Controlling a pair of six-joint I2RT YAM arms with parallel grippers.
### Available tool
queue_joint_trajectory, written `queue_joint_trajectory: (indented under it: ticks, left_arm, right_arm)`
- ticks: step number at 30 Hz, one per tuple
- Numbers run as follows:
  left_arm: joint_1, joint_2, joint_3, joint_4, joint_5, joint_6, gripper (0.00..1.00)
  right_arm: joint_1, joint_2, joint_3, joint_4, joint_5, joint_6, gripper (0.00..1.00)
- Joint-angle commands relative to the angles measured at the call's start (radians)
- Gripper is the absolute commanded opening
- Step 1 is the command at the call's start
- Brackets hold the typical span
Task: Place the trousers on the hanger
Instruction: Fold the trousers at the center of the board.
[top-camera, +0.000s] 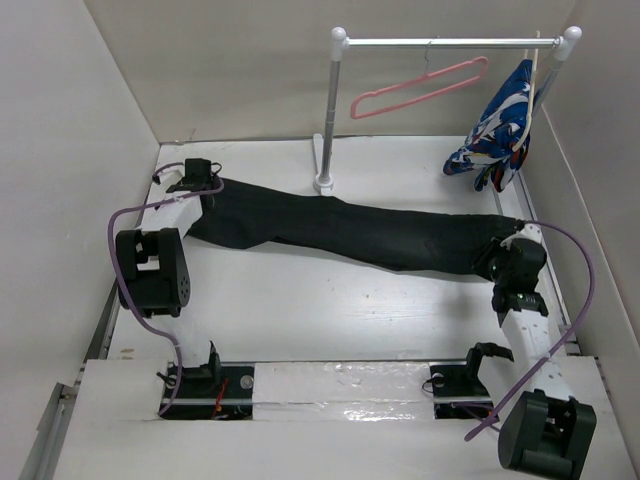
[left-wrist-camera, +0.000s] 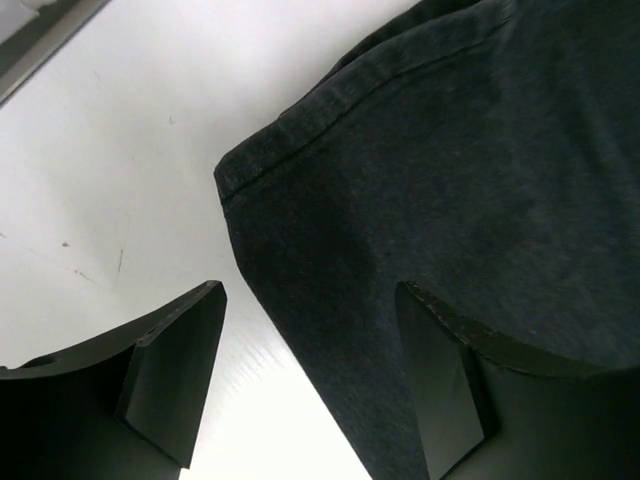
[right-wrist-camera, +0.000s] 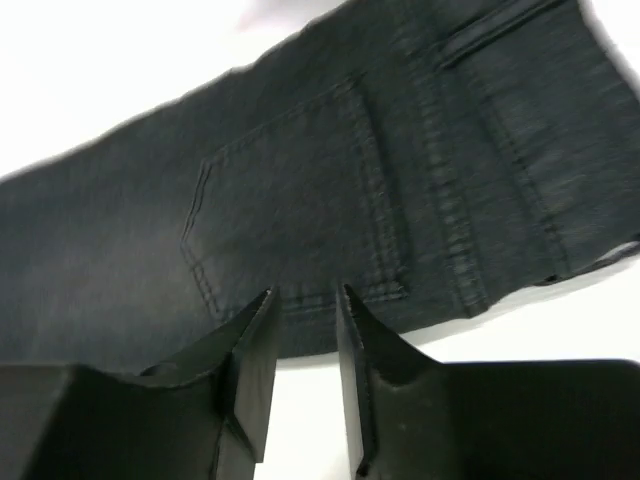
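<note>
Trousers (top-camera: 340, 232), long, black and limp, lie stretched across the table (top-camera: 300, 310), leg hem at the left, waistband at the right. Pink hanger (top-camera: 420, 88) hangs well apart on the rail (top-camera: 450, 42) behind. Left gripper (left-wrist-camera: 310, 305) is spread wide over the hem corner, one finger above bare table, one above cloth. Right gripper (right-wrist-camera: 307, 300) is narrowed to a slit by a back pocket, holding nothing. The cloth looks soft and likely to sag; the stitched hem and waistband probably offer the firmest pinch.
</note>
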Motion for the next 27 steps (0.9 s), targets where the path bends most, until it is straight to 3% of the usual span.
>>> queue_joint_trajectory:
  ticks: [1, 6, 8, 9, 11, 15, 17, 21, 27]
  left_arm:
    - [0.011, 0.023, 0.035, -0.049, -0.029, -0.035, 0.66]
    - [0.011, -0.069, 0.067, 0.026, -0.014, 0.011, 0.66]
    - [0.011, -0.064, 0.108, 0.077, -0.001, 0.045, 0.66]
    - [0.011, -0.017, 0.144, 0.072, -0.001, 0.058, 0.64]
    - [0.011, 0.06, 0.282, -0.008, -0.026, 0.078, 0.63]
    - [0.022, 0.3, 0.513, -0.151, -0.093, 0.112, 0.64]
    - [0.032, 0.353, 0.604, -0.19, -0.087, 0.135, 0.66]
    - [0.071, 0.419, 0.649, -0.15, -0.014, 0.18, 0.64]
    - [0.08, 0.486, 0.67, -0.139, 0.026, 0.22, 0.53]
  right_arm:
    - [0.005, -0.009, 0.02, 0.078, -0.113, -0.055, 0.36]
    - [0.005, -0.015, 0.014, 0.05, -0.151, -0.089, 0.33]
    - [0.005, -0.03, -0.012, 0.108, -0.193, -0.077, 0.23]
    - [0.005, -0.031, -0.02, 0.116, -0.201, -0.078, 0.13]
    - [0.005, -0.023, -0.022, 0.115, -0.216, -0.096, 0.0]
    - [0.025, -0.021, -0.011, 0.115, -0.239, -0.106, 0.0]
    - [0.04, -0.021, -0.018, 0.135, -0.241, -0.104, 0.05]
    - [0.094, -0.009, -0.02, 0.147, -0.222, -0.112, 0.1]
    - [0.186, 0.017, -0.005, 0.152, -0.156, -0.117, 0.12]
